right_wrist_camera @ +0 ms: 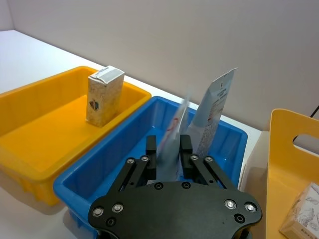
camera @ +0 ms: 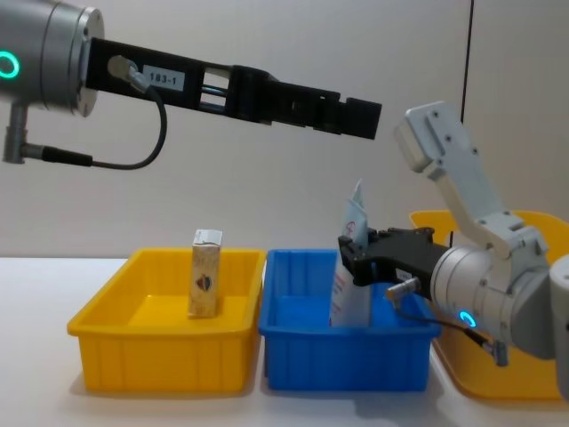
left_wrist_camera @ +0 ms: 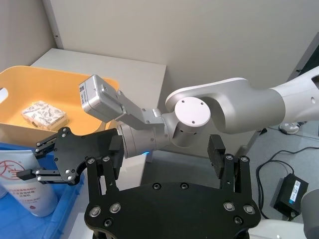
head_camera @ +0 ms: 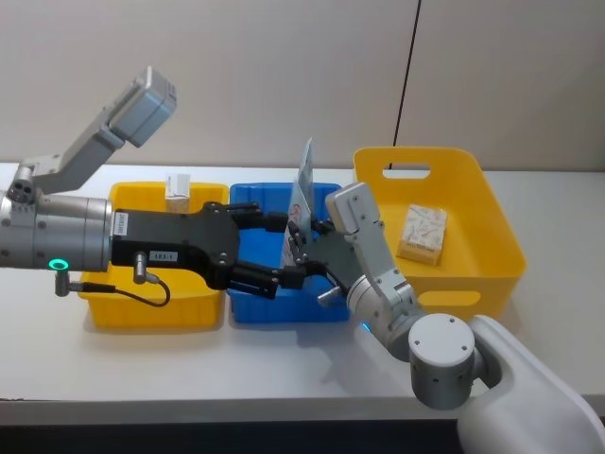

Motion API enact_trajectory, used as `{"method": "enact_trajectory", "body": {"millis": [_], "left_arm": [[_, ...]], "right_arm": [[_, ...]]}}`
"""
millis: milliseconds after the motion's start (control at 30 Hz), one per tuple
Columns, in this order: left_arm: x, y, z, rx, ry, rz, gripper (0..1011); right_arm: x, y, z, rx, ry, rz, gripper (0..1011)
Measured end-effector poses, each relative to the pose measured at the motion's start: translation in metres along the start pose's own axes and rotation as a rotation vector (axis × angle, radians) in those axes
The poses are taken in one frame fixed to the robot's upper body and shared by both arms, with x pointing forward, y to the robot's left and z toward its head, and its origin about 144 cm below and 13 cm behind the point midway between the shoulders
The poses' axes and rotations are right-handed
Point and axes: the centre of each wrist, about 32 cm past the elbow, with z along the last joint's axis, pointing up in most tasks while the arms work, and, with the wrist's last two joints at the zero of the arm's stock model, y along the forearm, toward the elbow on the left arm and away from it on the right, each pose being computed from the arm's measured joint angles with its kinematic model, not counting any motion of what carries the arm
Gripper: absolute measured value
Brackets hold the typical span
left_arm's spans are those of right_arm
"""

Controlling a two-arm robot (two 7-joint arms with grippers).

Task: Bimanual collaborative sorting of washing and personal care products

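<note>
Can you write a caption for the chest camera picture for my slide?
Right gripper holds white pack upright in blue bin; left gripper hovers above.

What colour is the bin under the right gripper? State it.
Blue bin, clearest in the right wrist view.

My right hand [camera: 348,253] reaches in from the right, low over the blue bin [camera: 347,351], its black fingers closed on a white pack with red circle logo [camera: 344,294] that stands upright inside the bin. Just behind it a pale blue tapered pouch [camera: 355,209] rises higher (its pointed top clears my fingers). My left hand [camera: 356,117] stretches across the top from the left, well above the bins, holding nothing. In the yellow bin [camera: 164,351] to the left a cream carton with dark blue emblem [camera: 204,285] stands upright near the back wall. A taller yellow tub [camera: 524,294] sits behind my right arm, on the white desk [camera: 36,374].
</note>
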Motion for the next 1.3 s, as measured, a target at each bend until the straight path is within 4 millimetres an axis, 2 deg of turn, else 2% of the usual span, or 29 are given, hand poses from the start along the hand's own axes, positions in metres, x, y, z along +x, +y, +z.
{"method": "enact_trajectory", "body": {"millis": [167,200,433,833,1300], "left_arm": [[0.0,0.0,0.0,0.0,0.0,0.0,1002],[0.0,0.0,0.0,0.0,0.0,0.0,1002],[0.0,0.0,0.0,0.0,0.0,0.0,1001],[0.0,0.0,0.0,0.0,0.0,0.0,1001],[0.0,0.0,0.0,0.0,0.0,0.0,1002]], "right_arm": [[0.0,-0.001,0.001,0.007,0.006,0.005,169],[0.0,-0.002,0.001,0.01,0.008,0.006,117],[0.002,-0.005,0.002,0.019,0.018,0.007,7],[0.008,-0.009,0.009,0.048,0.042,0.002,4],[0.027,-0.021,0.038,0.165,0.095,-0.022,4]]}}
